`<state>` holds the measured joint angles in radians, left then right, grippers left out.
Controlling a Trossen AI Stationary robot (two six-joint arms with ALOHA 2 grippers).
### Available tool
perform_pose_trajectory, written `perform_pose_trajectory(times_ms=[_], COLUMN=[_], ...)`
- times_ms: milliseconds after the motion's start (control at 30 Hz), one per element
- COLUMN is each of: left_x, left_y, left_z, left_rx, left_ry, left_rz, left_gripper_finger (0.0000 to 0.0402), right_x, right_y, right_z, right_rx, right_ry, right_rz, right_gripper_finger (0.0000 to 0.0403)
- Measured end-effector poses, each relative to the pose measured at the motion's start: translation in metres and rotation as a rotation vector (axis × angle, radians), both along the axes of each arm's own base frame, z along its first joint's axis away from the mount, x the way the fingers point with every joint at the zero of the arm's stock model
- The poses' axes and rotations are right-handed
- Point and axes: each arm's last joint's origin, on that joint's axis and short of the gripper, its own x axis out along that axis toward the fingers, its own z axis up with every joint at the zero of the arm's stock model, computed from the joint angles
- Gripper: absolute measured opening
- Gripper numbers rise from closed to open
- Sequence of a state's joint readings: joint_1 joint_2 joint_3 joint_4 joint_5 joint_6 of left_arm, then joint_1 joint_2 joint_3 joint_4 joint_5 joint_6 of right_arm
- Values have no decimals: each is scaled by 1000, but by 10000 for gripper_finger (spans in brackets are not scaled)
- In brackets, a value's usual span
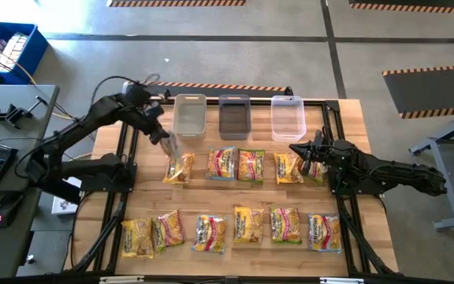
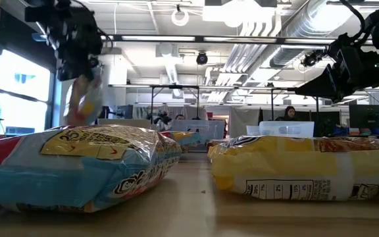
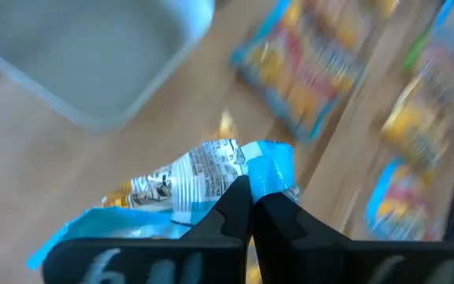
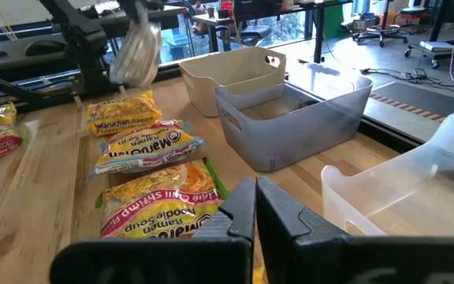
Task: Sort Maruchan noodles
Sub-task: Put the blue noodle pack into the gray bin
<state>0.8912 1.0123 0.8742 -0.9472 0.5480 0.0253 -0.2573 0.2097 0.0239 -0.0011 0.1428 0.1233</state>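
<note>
Maruchan noodle packets lie flat on the wooden table in two rows, a far row [image 1: 236, 165] and a near row [image 1: 247, 225]. My left gripper [image 1: 161, 130] is raised near the left clear tub [image 1: 189, 115] and is shut on one blue-edged packet [image 3: 203, 177], which dangles over the far row's left end [image 1: 180, 169]. My right gripper [image 1: 299, 150] waits shut at the far row's right end, above the packets there [image 1: 290, 167], touching nothing. My left gripper pinches the packet's blue sealed end [image 3: 270, 170] between its two fingers. The fingers slant downward from above. The packet [image 4: 136, 51] hangs below them, lifted clear of the table and of the packet lying underneath [image 4: 123, 112].
Three tubs stand along the far edge: the left clear one, a dark one [image 1: 234, 116] and another clear one [image 1: 288, 117]. Black frame rails [image 1: 124, 170] run along the table's left and right sides. In the low view, two packets [image 2: 77, 164] [image 2: 308, 168] lie close to the camera.
</note>
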Motion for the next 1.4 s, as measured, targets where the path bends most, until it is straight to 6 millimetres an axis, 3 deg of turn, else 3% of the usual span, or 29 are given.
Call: perform_pose_trajectory(times_ms=[300, 433, 567, 833, 1067, 1400], left_x=[1, 7, 14, 16, 16, 22], left_y=[25, 46, 62, 83, 103, 116], left_z=[40, 41, 26, -35, -70, -105], left_rx=[179, 246, 313, 292, 285, 266], left_ry=[-413, -586, -727, -879, -872, -827], left_rz=[219, 300, 323, 393, 461, 472], left_gripper_finger=[0, 0, 0, 0, 0, 0], right_x=[0, 0, 0, 0, 0, 0], right_y=[0, 0, 0, 0, 0, 0], right_z=[0, 0, 0, 0, 0, 0], right_rx=[0, 0, 0, 0, 0, 0], right_ry=[0, 0, 0, 0, 0, 0], right_rz=[0, 0, 0, 0, 0, 0], right_gripper_finger=[0, 0, 0, 0, 0, 0])
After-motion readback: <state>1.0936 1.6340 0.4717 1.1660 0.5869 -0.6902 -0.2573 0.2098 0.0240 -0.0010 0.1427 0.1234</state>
